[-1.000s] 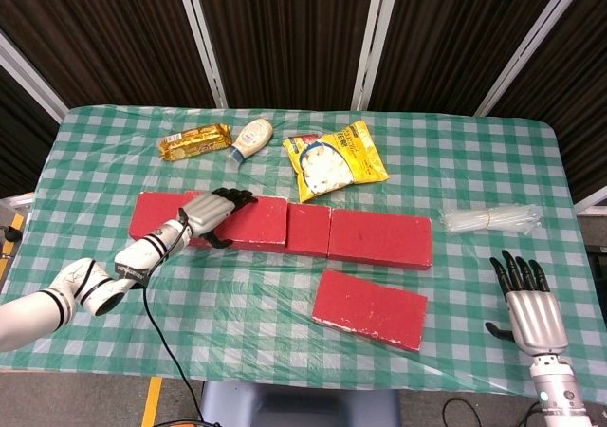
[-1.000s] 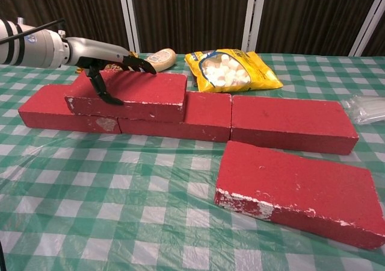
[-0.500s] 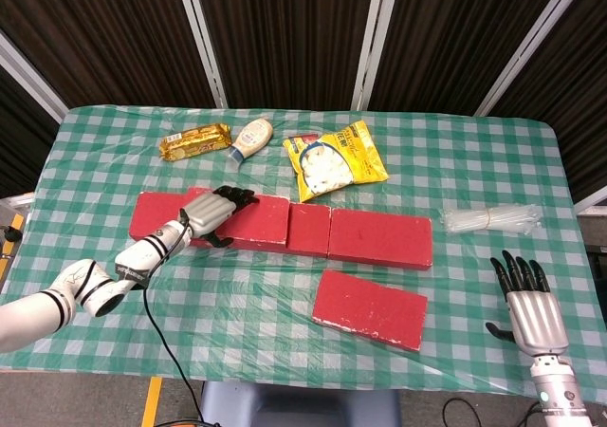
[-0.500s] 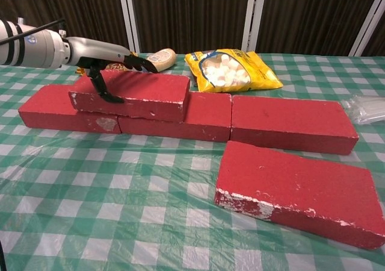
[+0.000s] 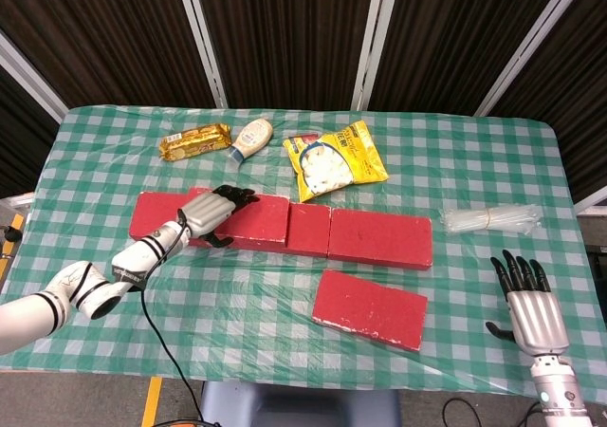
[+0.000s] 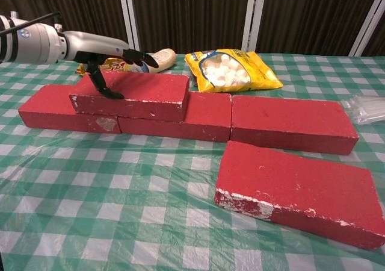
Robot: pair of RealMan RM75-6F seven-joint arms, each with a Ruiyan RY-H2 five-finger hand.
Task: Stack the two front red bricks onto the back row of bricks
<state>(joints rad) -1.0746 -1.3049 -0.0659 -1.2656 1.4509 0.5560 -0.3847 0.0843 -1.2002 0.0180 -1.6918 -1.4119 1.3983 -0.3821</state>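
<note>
One brick of two looks stacked: the top brick lies on the back row at its left end, spanning the joint between the two leftmost row bricks, level as far as the chest view shows. The left hand sits over the top brick's rear left part, thumb reaching down on its front face, other fingers raised clear above the top near the back edge. Cannot tell whether the thumb still touches the brick; the far side of the brick is hidden. Judgement: first placement done or nearly so, release not confirmed. Second front brick lies flat on the desk, just in front of the row's right-hand brick, slightly skewed to it, untouched. That one is left to lift and set on the row, likely on the right portion. Right hand hangs at the desk's near right corner, fingers extended and apart, holding nothing, well apart from the loose brick. Hard to make out: how many bricks make up the back row under the top one; the left hand's fingertips against the dark brick edge in the head view. Right hand is out of the chest view.
</note>
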